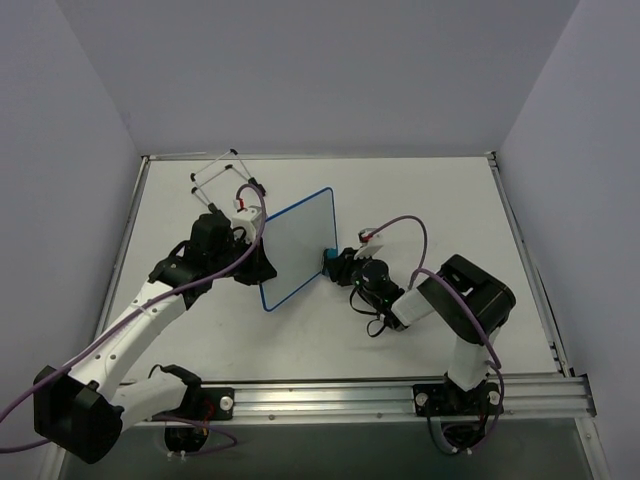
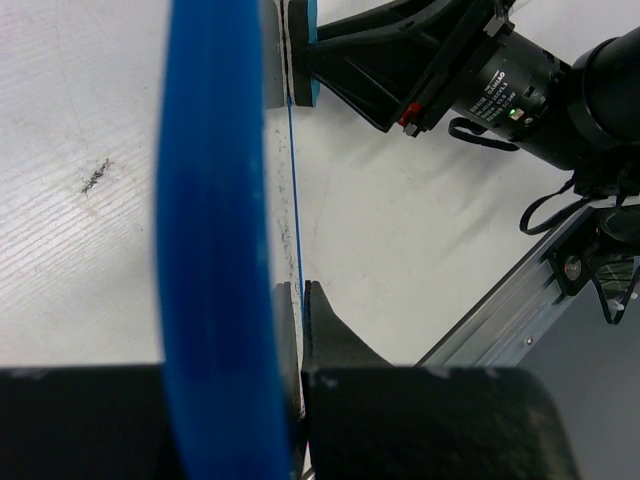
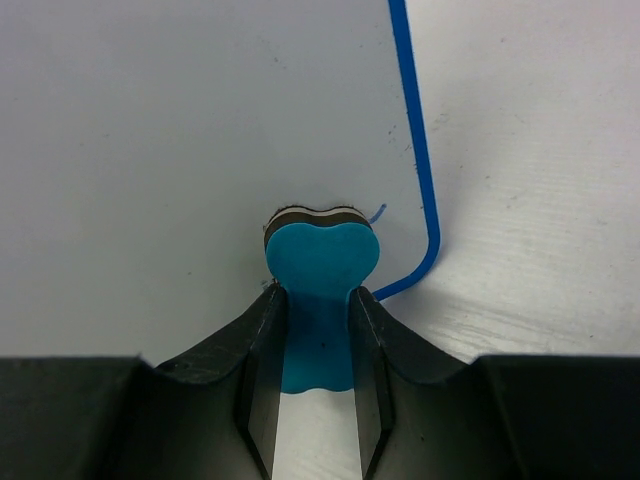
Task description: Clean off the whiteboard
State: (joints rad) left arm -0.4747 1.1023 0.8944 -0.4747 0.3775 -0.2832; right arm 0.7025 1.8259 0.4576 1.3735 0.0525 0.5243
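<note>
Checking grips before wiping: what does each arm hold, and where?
The left fingers clamp the whiteboard by its framed edge; the right fingers pinch the eraser at its waist.

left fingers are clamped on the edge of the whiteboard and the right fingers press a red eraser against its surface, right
Not quite. The eraser is blue, not red, as the right wrist view shows. The rest stands: the left fingers are clamped on the edge of the whiteboard and the right fingers press that eraser against its surface.
</note>
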